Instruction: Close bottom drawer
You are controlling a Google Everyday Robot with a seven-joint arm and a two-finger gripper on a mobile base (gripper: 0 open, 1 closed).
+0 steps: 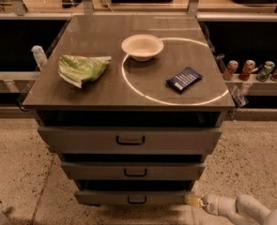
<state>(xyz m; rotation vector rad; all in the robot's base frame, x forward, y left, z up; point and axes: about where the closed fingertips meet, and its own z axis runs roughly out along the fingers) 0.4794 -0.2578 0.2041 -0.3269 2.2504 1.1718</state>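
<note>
While the gripper [193,200], whether open or closed I cannot tell, sits at its right end, the grey bottom drawer [128,198] stands partly open.

Pincer [193,200] sits low, below the tabletop's [128,92] front right corner, at the right end of the bottom drawer [133,198] front panel. Touching it. Dark gap shows above that panel. On the tabletop: white bowl [142,47] near the back edge, centre; green bag [83,68] near the left edge; dark blue packet [184,78] toward the right edge, inside a bright ring [147,97]. Cans [255,70] stand on a shelf past the right edge.
</note>
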